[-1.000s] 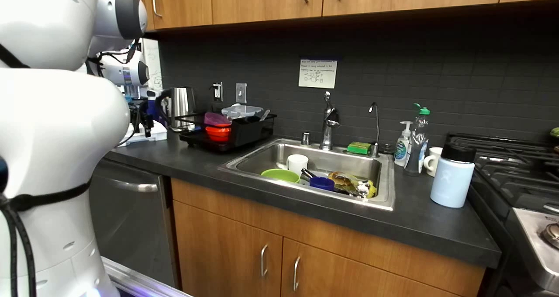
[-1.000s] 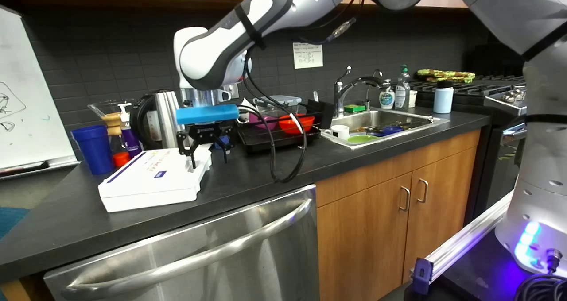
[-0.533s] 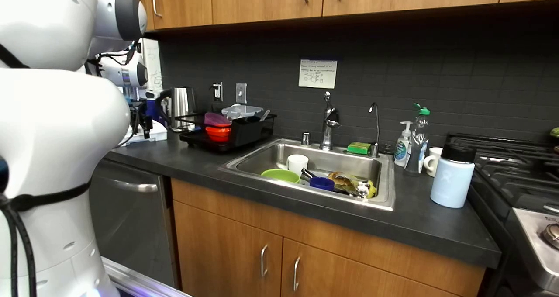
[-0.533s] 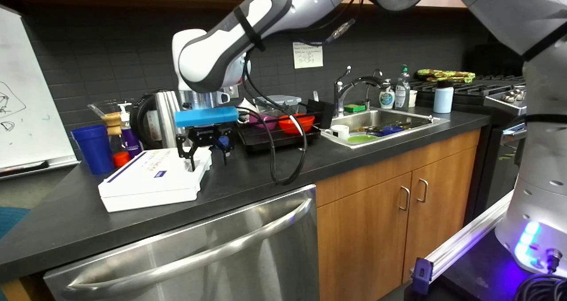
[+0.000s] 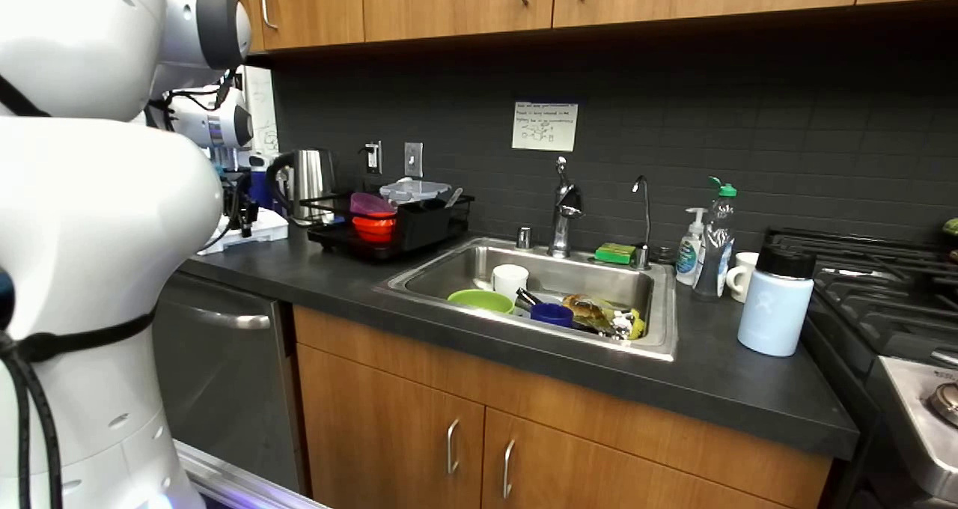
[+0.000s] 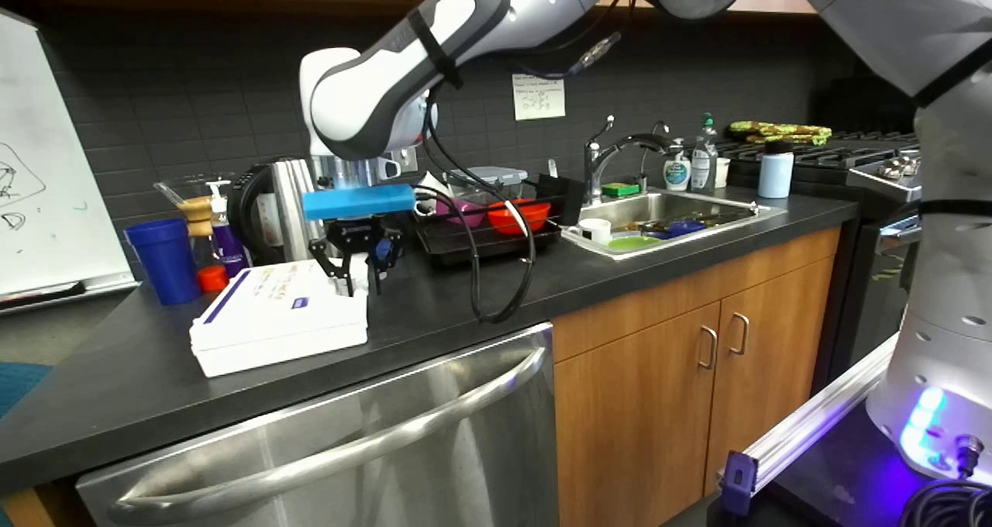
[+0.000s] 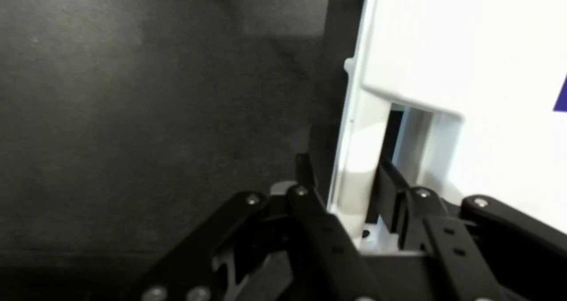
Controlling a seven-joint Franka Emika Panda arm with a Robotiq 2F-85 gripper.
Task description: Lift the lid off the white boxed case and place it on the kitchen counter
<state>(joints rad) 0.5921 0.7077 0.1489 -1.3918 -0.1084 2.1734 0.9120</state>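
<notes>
The white boxed case (image 6: 283, 345) lies flat on the dark kitchen counter (image 6: 415, 325), its lid (image 6: 267, 298) down on top. In the wrist view the lid (image 7: 465, 35) fills the upper right, with a recess behind a white handle bar (image 7: 361, 159). My gripper (image 7: 344, 170) straddles that bar from above. One finger (image 7: 392, 194) is inside the recess, close against the bar; the other stands outside, with a strip of dark counter showing between its tip and the bar. An exterior view shows the gripper (image 6: 363, 285) at the case's right end. The lower fingertips are partly hidden.
Behind the case stand a blue cup (image 6: 164, 260), a red lid-like piece (image 6: 212, 279), a purple bottle (image 6: 230, 248) and a steel kettle (image 6: 291, 209). A black dish rack (image 6: 449, 252) is to its right, then the sink (image 6: 620, 252). Loose cables (image 6: 477, 279) hang beside the gripper.
My jaws have drawn closer together around the handle bar. Over the last half second the case has slid a little rightward in an exterior view, toward the dish rack side.
</notes>
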